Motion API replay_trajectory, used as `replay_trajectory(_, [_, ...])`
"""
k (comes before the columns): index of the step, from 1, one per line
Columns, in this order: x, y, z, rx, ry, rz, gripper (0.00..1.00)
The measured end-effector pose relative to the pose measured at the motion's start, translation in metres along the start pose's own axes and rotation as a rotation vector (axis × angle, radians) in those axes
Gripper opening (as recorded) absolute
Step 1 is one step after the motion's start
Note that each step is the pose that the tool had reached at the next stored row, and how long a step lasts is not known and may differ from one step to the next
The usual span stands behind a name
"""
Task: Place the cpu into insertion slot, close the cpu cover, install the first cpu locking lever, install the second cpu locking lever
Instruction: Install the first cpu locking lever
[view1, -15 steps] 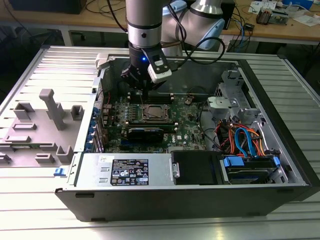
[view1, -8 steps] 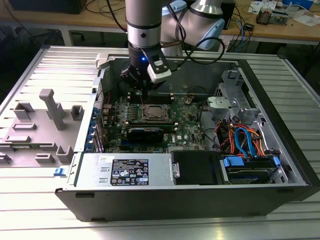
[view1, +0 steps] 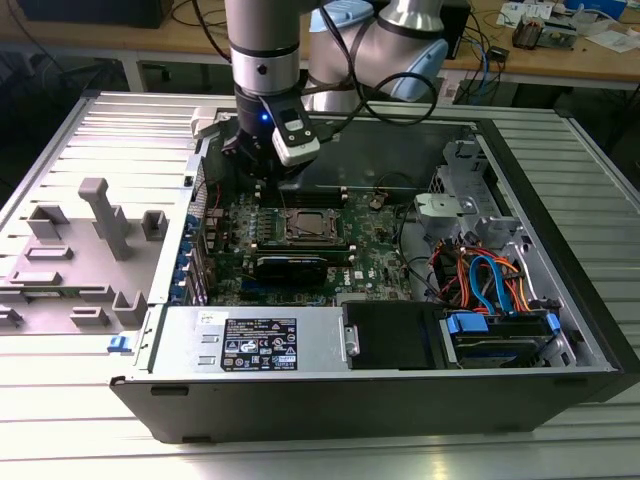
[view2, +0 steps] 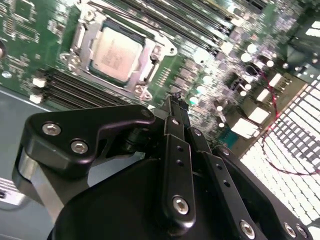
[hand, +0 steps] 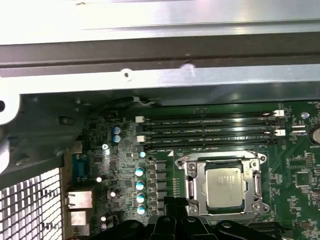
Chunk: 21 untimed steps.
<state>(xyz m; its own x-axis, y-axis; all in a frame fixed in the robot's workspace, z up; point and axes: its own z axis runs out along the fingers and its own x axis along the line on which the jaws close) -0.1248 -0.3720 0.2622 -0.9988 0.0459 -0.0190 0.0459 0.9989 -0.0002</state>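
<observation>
Slatted aluminium bench (view1: 120, 140), open black tower (view1: 400, 400); small silvery-grey square cpu (view2: 116, 52) sits socketed. Light, stiff, fragile, edges-only I'd guess. Black gripper (view2: 174, 101) looks pinched closed, holding nothing.

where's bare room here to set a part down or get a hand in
Free: the slotted table on the exterior view's right of the case, and the strip in front of it. Crowded: the grey fixture sits on that view's left; the gripper hangs over the motherboard; cables pack the drive corner.
</observation>
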Motion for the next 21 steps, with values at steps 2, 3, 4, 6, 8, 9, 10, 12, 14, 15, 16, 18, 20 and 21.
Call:
replay_trajectory(2, [0.0019, 0.0000, 0.0000, -0.0007, -0.0001, -0.002, 0.11])
replay_trajectory(3, [0.0025, 0.0000, 0.0000, -0.0010, -0.0001, -0.013, 0.11])
replay_trajectory(4, [0.0025, 0.0000, 0.0000, -0.0014, -0.0001, -0.033, 0.11])
replay_trajectory(6, [0.0026, 0.0002, 0.0000, -0.0021, -0.0001, -0.070, 0.11])
replay_trajectory(8, [0.0027, 0.0005, 0.0000, -0.0025, 0.0000, -0.074, 0.11])
replay_trajectory(9, [0.0027, 0.0008, 0.0000, -0.0027, 0.0000, -0.074, 0.11])
replay_trajectory(10, [0.0028, 0.0019, 0.0000, -0.0029, -0.0001, -0.074, 0.11])
replay_trajectory(12, [0.0032, 0.0032, 0.0000, -0.0032, -0.0001, -0.074, 0.11])
replay_trajectory(14, [0.0036, 0.0056, 0.0000, -0.0032, 0.0000, -0.076, 0.11])
replay_trajectory(15, [0.0036, 0.0065, 0.0000, -0.0032, 0.0000, -0.076, 0.11])
replay_trajectory(16, [0.0037, 0.0078, 0.0000, -0.0032, 0.0000, -0.077, 0.11])
replay_trajectory(18, [0.0039, 0.0108, 0.0001, -0.0033, 0.0000, -0.078, 0.11])
replay_trajectory(20, [0.0047, 0.0132, 0.0003, -0.0036, 0.0001, -0.079, 0.11])
replay_trajectory(21, [0.0052, 0.0138, 0.0005, -0.0045, 0.0000, -0.079, 0.11])
